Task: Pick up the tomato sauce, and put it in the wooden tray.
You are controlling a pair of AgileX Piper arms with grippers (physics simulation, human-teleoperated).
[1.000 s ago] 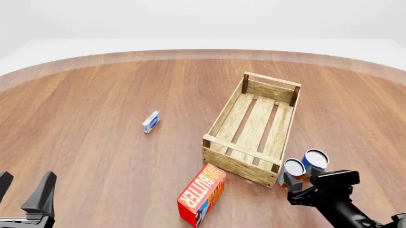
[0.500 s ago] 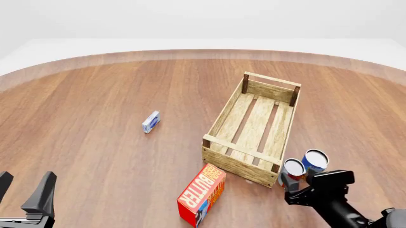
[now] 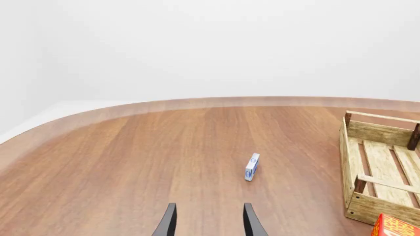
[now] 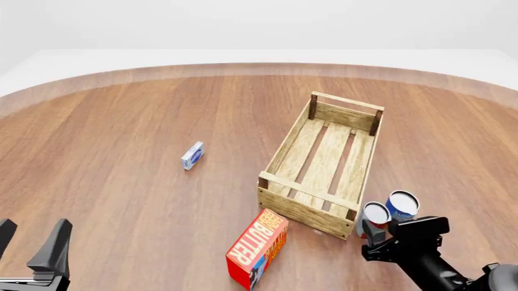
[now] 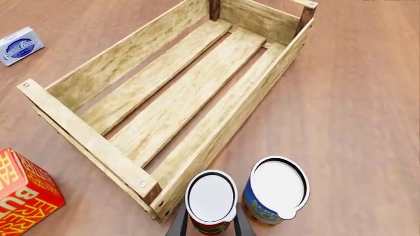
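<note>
The tomato sauce (image 5: 211, 200) stands upright on the surface (image 4: 121, 151) just beside the near right corner of the wooden tray (image 4: 324, 163), with the blue can (image 5: 276, 189) just right of it; the right gripper (image 5: 210, 223) has its fingers either side of the sauce can, though whether they grip cannot be told; the left gripper (image 3: 208, 221) sits at the near left, fingers apart and empty.

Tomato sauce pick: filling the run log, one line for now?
right gripper astride tomato sauce | grip unclear | wooden tray empty | left gripper open

Tomato sauce (image 4: 375, 215) right of wooden tray (image 4: 322, 165); butter box (image 4: 256, 248) before it.
</note>
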